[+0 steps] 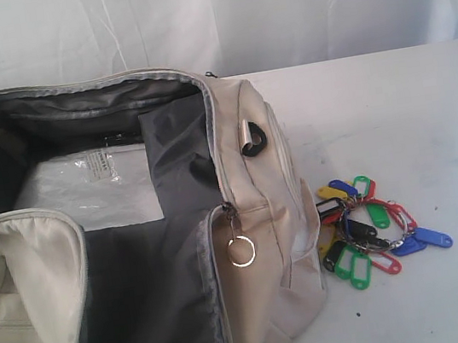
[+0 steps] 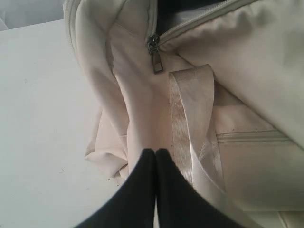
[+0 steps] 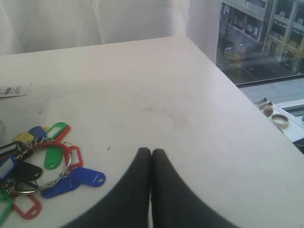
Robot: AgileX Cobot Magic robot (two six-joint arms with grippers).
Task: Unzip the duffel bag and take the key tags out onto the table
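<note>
The cream-white duffel bag point(image 1: 265, 269) lies unzipped on the white table point(image 1: 410, 110), its dark grey lining showing and a clear plastic packet point(image 1: 93, 187) inside. A silver ring zipper pull point(image 1: 242, 251) hangs at its open corner. The key tags point(image 1: 375, 227), blue, green, red, yellow and black on metal rings, rest on the table just right of the bag. Neither arm shows in the exterior view. My left gripper point(image 2: 155, 151) is closed on something thin, probably the bag's fabric, at the bag's end point(image 2: 142, 114) beside a webbing handle point(image 2: 192, 123). My right gripper point(image 3: 151, 151) is shut and empty over bare table, right of the key tags point(image 3: 45, 166).
A metal zipper pull point(image 2: 156, 57) hangs at the bag's end in the left wrist view. A small white label point(image 3: 14, 90) lies on the table beyond the key tags. The table's edge point(image 3: 247, 95) runs close by on the right, with a window beyond. White curtain point(image 1: 274, 9) behind.
</note>
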